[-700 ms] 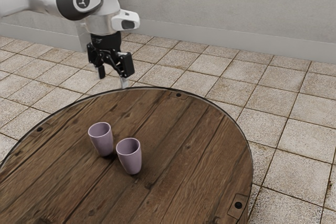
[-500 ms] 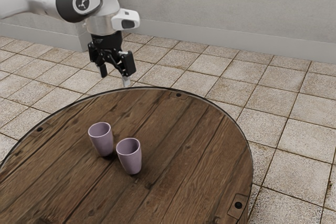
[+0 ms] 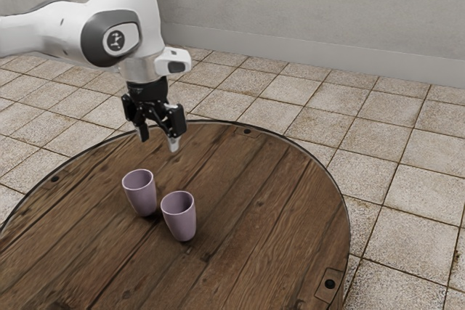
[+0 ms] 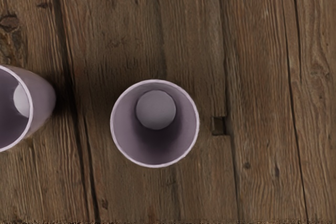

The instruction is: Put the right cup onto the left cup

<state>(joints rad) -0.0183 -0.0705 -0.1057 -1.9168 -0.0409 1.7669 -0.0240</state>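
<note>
Tool (image 3: 158, 143), fingers (image 3: 176, 123) apart, hangs lower than before, nearer both cups (image 3: 180, 221).

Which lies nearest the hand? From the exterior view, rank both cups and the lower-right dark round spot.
1. Exterior view's left cup and right cup: too close to call.
2. Dark round spot, by the table's edge, lower right.

Wooden table (image 3: 261, 208) — two mauve cups (image 3: 180, 221)
</note>
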